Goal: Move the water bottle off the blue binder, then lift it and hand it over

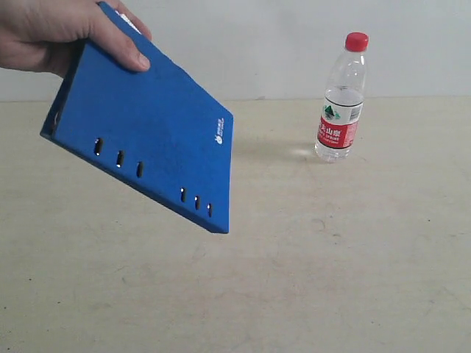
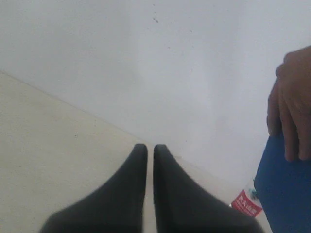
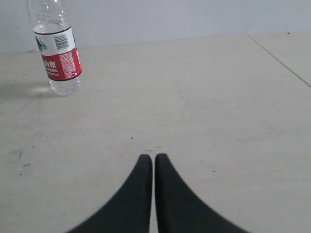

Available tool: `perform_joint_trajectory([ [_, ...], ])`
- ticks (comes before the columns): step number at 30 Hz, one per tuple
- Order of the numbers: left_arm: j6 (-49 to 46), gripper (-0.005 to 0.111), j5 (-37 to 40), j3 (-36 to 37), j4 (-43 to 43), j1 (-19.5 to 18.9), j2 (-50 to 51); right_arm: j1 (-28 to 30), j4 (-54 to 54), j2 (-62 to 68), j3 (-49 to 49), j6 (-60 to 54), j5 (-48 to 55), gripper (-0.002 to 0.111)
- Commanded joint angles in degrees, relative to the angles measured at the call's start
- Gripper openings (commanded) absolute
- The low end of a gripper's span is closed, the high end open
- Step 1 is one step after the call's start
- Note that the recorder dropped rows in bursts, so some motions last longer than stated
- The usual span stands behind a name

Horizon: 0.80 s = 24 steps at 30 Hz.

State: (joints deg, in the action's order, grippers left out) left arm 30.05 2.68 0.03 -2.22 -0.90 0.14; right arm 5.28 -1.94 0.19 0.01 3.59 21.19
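The water bottle [image 1: 342,99] stands upright on the beige table at the back right, red cap on top; the right wrist view shows it [image 3: 55,53] too, and a corner of its red label [image 2: 247,203] shows in the left wrist view. A human hand [image 1: 62,33] holds the blue binder [image 1: 151,143] tilted in the air at the left, clear of the bottle; its edge [image 2: 286,194] shows under the hand [image 2: 293,107]. My left gripper [image 2: 150,147] is shut and holds nothing. My right gripper [image 3: 153,157] is shut over bare table, well away from the bottle. Neither gripper appears in the exterior view.
The beige table [image 1: 331,279] runs back to a pale wall [image 1: 257,44]. A seam [image 3: 279,58] crosses the tabletop in the right wrist view.
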Motion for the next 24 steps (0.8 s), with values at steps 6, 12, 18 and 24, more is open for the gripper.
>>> perform_joint_trajectory([
  [6,0.47,0.004,-10.24,-0.03,2.22,-2.51,-0.14,0.43,0.04,-0.19,-0.01,0.38,-0.74,0.0],
  [12,2.24,0.004,-14.27,-0.03,2.22,-2.51,-0.14,0.43,0.04,-0.19,-0.01,0.38,-0.74,0.0],
  [18,-12.74,0.004,-11.84,-0.03,1.87,-2.51,-0.14,0.43,0.04,-0.19,-0.01,0.38,-0.74,0.0],
  [24,-27.81,0.004,4.15,-0.03,-0.28,-2.51,-0.14,0.43,0.04,-0.19,-0.01,0.38,-0.74,0.0],
])
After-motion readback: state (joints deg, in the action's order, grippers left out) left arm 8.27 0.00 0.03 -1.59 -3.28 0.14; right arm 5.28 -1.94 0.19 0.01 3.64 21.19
